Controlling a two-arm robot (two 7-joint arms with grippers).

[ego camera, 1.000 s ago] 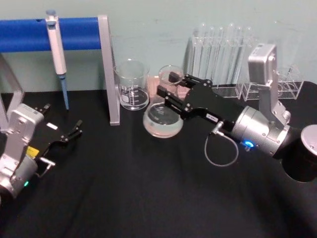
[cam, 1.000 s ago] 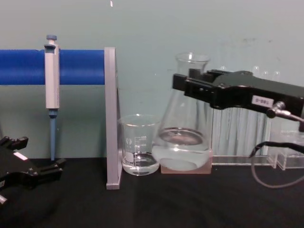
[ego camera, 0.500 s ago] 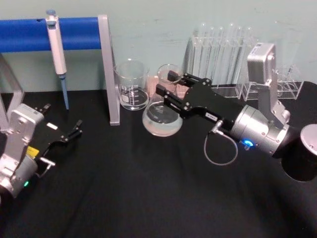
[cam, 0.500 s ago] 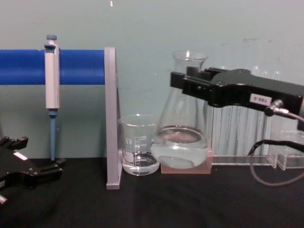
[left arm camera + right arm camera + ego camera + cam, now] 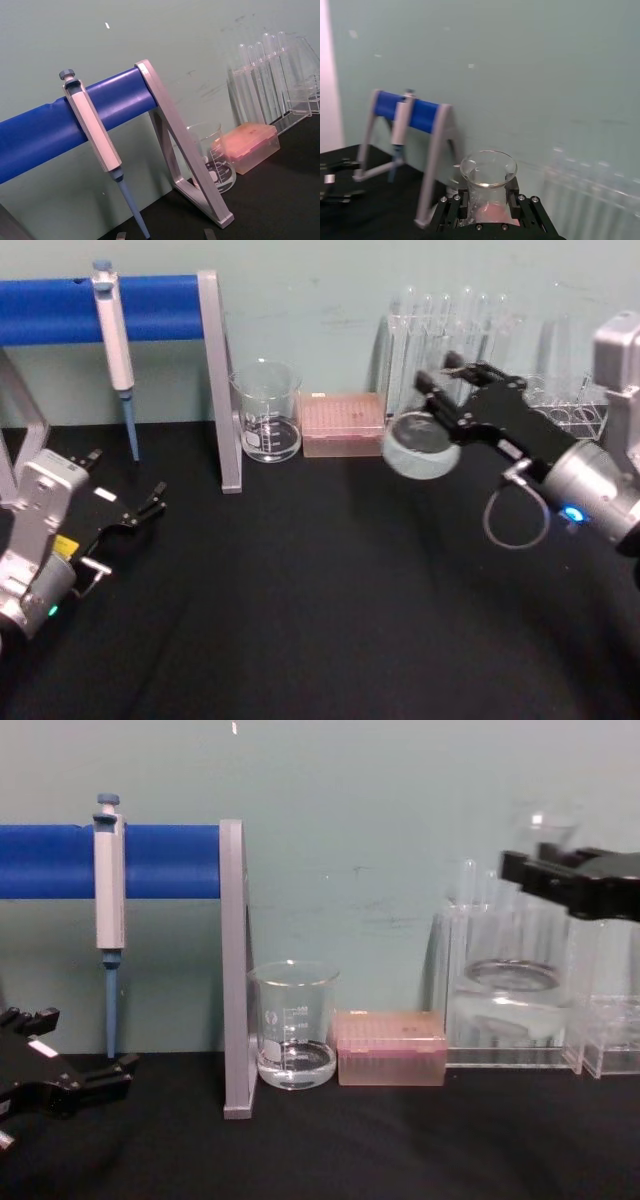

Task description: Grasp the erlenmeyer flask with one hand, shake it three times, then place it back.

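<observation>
The erlenmeyer flask [image 5: 420, 448] is clear glass with some clear liquid in its wide base. It hangs above the black table in front of the test tubes, right of the pink box. My right gripper [image 5: 440, 400] is shut on its neck. In the chest view the flask [image 5: 510, 990] is at the right, with the black right gripper [image 5: 530, 870] across its neck. The right wrist view looks along the jaws of the right gripper [image 5: 487, 205], which clamp the flask [image 5: 487, 170] below its flared rim. My left gripper [image 5: 140, 510] rests open, low at the left.
A glass beaker [image 5: 266, 412] and a pink tip box [image 5: 342, 423] stand by the back wall. A rack of test tubes [image 5: 450, 330] is behind the flask. A pipette [image 5: 113, 335] hangs on the blue-barred stand [image 5: 150, 308], whose grey leg [image 5: 225, 390] stands left of the beaker.
My right gripper has swung the flask up and far to the right, uncovering the pink box. The liquid sloshes. The left arm has not moved.
</observation>
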